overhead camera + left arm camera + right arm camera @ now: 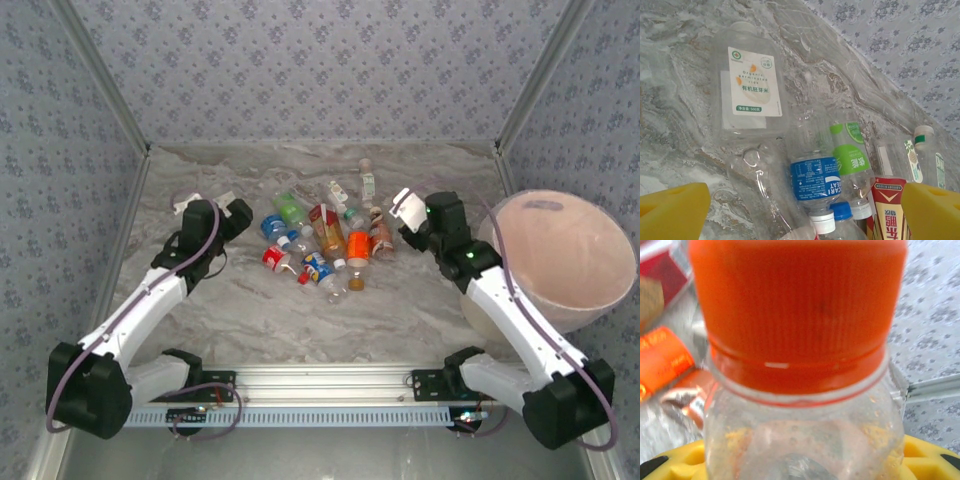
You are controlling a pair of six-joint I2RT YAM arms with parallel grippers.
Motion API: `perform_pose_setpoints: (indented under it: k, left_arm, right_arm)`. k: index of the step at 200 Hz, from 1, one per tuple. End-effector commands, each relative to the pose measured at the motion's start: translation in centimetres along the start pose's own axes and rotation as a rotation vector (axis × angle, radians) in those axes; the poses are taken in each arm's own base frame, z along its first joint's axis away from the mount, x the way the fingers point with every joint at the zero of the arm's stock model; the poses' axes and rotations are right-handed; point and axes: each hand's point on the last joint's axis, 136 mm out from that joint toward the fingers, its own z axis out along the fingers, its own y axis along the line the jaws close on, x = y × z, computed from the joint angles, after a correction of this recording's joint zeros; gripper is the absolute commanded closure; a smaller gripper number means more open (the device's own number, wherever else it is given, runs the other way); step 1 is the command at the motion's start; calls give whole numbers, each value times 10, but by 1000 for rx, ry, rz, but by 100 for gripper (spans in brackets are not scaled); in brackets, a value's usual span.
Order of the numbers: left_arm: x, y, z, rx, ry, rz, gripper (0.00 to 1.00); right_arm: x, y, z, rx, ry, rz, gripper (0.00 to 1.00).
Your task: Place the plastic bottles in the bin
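The plastic bottles point(320, 240) lie in a loose pile on the marble table between my two grippers. The pale pink bin point(560, 250) stands at the right, beside my right arm. My left gripper point(222, 212) point(805, 210) is open at the pile's left edge; a blue-labelled bottle point(815, 180) and a green-labelled one point(852, 155) lie just ahead of its yellow fingers point(672, 212). My right gripper point(420, 222) point(805, 462) is shut on a clear bottle point(805, 435) with an orange cap point(797, 305), held close to the wrist camera at the pile's right edge.
A flat clear bottle with a white label point(750, 85) lies apart at the far left of the pile. A red and yellow label point(890, 205) shows by the left gripper's right finger. Patterned walls enclose the table on three sides.
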Motion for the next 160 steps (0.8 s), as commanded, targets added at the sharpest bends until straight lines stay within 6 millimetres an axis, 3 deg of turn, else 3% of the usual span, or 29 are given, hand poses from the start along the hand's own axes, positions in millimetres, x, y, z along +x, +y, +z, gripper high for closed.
perform_pose_setpoints:
  k: [1, 40, 93, 122, 160]
  left_arm:
    - [-6, -11, 0, 20, 15, -22, 2]
    - [-3, -17, 7, 32, 42, -46, 2]
    - [0, -17, 9, 23, 60, -59, 2]
    - [3, -17, 13, 21, 70, -76, 2]
    - [2, -23, 16, 29, 83, -80, 2]
  right_arm:
    - [-34, -14, -22, -2, -124, 219, 61]
    - [-66, -39, -51, 37, -289, 476, 61]
    - [-93, -93, -107, 145, -339, 591, 61]
    - [-85, -118, -128, 239, -288, 613, 62]
    - [-50, -153, -159, 399, -207, 705, 62]
